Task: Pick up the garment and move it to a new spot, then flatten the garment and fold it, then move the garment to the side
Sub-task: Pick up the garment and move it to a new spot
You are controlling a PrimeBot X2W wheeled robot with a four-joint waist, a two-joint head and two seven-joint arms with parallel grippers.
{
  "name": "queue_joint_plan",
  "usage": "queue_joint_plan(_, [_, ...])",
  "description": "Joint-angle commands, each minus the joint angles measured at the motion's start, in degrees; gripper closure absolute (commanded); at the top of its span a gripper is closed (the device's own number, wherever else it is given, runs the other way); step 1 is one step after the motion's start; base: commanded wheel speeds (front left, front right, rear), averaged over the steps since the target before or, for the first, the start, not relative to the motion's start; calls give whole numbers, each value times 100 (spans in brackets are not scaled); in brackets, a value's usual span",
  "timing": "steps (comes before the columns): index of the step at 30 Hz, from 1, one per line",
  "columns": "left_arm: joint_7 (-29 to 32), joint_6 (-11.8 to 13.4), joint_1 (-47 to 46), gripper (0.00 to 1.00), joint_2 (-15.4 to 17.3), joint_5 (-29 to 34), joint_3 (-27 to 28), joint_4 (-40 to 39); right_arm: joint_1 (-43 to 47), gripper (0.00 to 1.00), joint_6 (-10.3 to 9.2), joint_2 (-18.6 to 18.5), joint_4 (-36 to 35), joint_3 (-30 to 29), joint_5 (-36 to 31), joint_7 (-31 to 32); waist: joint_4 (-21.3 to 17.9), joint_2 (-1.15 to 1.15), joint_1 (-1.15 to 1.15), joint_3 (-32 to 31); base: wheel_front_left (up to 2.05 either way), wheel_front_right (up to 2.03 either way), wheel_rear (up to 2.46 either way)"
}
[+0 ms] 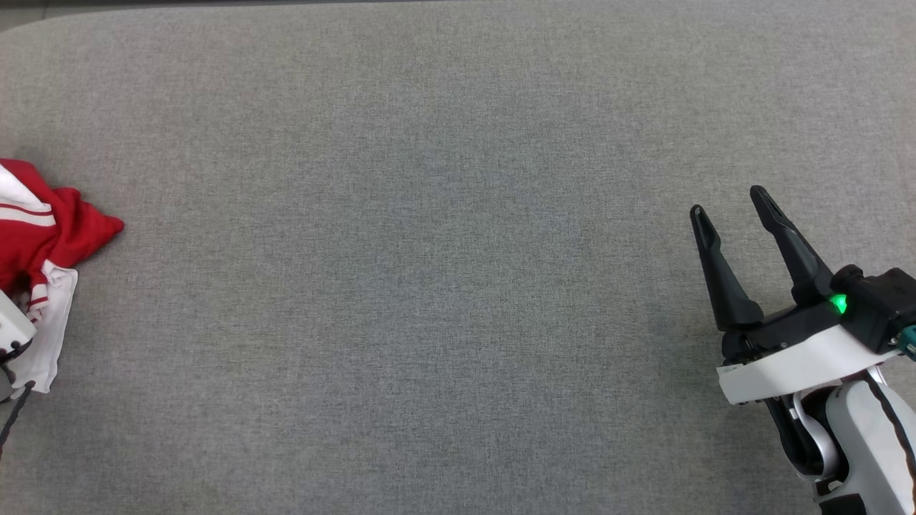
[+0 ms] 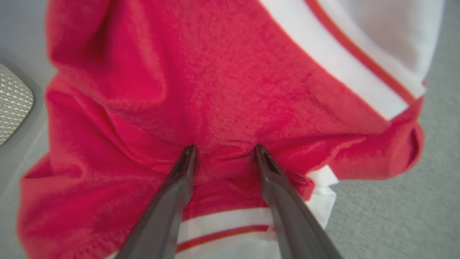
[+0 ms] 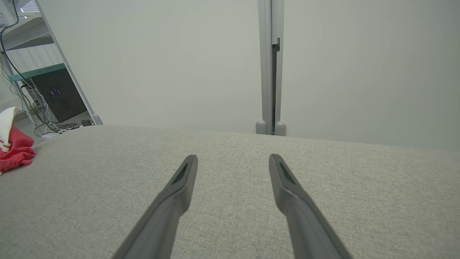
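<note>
A grey fabric-covered table (image 1: 458, 214) spreads across the head view, and in the right wrist view pale wall panels (image 3: 161, 54) stand behind its far edge, joined by a grey upright post (image 3: 271, 72). The red and white garment (image 1: 50, 229) lies crumpled at the table's left edge, well apart from the right arm; up close it is red cloth with white bands and thin red stripes (image 2: 230, 82), and the right wrist view catches it as a small heap at the far left (image 3: 16, 153). The right gripper (image 1: 728, 200) hovers over bare table at the lower right, its two dark fingers spread with nothing between them. The left gripper (image 2: 224, 147) points into the garment, fingers apart, both tips touching the red cloth, which puckers between them. A dark cabinet (image 3: 57, 93) with tangled cables stands beyond the table. A small green light (image 1: 839, 304) glows on the right wrist.
</note>
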Motion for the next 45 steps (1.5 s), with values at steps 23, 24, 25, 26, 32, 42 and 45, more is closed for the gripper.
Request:
queue_joint_plan(23, [-112,-38,52,100,621,-717,-2617,-2844,617,0,2,549,377,-199,63,-40,-251,0,0,-1856,0,0,0])
queue_joint_plan(24, [-75,-38,78,100,641,-758,-2706,-3058,658,0,2,555,390,-227,54,-39,-289,0,0,-1941,0,0,0])
queue_joint_plan(25, [-34,-38,103,100,655,-805,-2793,-3286,699,0,3,562,402,-247,52,-39,-330,0,0,-2025,0,0,0])
queue_joint_plan(26, [-34,-38,103,100,655,-805,-2793,-3286,699,0,3,562,402,-247,52,-39,-330,0,0,-2025,0,0,0])
queue_joint_plan(32, [262,-25,97,100,480,-1045,-3093,-4612,828,0,2,558,368,-426,7,-38,-583,0,0,-2289,0,0,0])
queue_joint_plan(42, [160,292,-239,100,-564,-1457,-3162,-6296,814,0,2,480,242,-845,-65,-33,-853,0,0,-2259,0,0,0])
queue_joint_plan(45, [111,377,-78,100,-659,-1454,-3200,-6449,836,0,2,460,216,-938,-73,-33,-872,0,0,-2222,0,0,0])
